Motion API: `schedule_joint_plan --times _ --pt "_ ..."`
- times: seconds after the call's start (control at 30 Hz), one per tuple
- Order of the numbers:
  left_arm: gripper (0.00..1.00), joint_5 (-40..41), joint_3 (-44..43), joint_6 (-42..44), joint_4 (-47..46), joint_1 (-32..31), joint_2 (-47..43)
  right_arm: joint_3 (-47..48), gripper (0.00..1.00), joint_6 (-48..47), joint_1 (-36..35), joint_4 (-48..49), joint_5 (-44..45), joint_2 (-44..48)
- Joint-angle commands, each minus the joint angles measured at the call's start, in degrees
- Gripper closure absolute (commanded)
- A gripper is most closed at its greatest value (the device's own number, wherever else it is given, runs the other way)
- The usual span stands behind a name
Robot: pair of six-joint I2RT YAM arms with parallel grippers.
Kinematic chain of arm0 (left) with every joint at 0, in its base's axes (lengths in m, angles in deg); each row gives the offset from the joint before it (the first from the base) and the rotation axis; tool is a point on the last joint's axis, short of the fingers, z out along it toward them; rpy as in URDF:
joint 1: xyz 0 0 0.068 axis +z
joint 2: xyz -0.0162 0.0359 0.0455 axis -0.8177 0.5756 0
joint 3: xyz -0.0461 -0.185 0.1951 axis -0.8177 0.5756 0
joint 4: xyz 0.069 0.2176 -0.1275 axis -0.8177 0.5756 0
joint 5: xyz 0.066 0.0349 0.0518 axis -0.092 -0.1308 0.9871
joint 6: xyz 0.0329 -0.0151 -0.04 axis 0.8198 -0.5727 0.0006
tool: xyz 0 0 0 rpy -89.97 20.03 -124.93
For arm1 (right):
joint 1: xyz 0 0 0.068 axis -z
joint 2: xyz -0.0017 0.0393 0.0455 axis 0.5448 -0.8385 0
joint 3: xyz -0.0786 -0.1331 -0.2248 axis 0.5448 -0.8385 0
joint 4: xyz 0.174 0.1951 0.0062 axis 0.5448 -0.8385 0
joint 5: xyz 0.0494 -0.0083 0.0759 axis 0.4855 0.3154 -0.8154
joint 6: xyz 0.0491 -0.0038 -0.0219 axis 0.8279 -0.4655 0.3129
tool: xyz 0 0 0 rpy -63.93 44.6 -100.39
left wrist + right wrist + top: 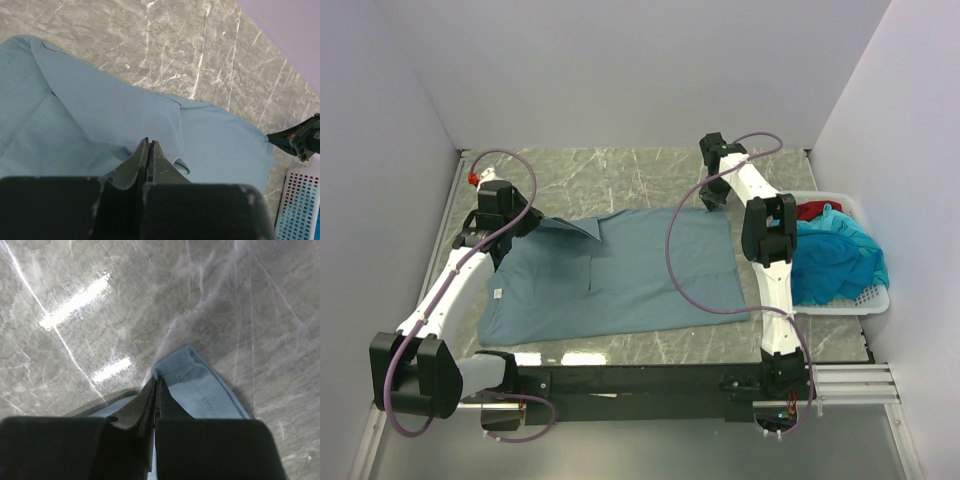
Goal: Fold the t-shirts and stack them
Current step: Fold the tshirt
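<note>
A large grey-blue t-shirt lies spread on the marble table. My left gripper is at its far-left corner, shut on a flap of the cloth that is lifted and folded inward. In the left wrist view the fingertips are pressed together over the shirt. My right gripper is at the shirt's far-right corner. Its jaws are shut on the stitched hem. A turquoise t-shirt and a red t-shirt lie bunched in the basket.
The white lattice basket stands at the right edge of the table, beside the right arm; its corner shows in the left wrist view. Pale lavender walls close in the table at back and sides. Bare marble lies behind the shirt.
</note>
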Motion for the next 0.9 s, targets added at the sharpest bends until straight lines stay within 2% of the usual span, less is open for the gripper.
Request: schedule_joint_plan --times 0.0,0.13,0.3,0.6,0.87 --pt "1.00 0.7 -2.2 -0.3 -0.5 -0.2 -1.9 -2.7 1.00 1.1 0.1 1.1 -1.2 1.7" --pt "1.00 1.5 -2.2 -0.7 0.2 -0.2 -3.1 -3.2 1.00 -0.1 0.1 3.1 -0.7 2.8" --pt "1.00 2.4 -1.2 -2.2 1.4 -0.2 -5.9 -7.4 1.00 -1.5 0.0 7.5 0.7 9.3" --pt "1.00 4.1 3.3 -6.2 6.3 -0.2 -14.0 -25.8 1.00 -5.3 -1.0 16.6 1.0 26.0" --pt "1.00 6.2 7.5 -8.4 11.8 -0.2 -24.3 -39.6 1.00 -7.1 -1.9 19.8 2.5 38.1"
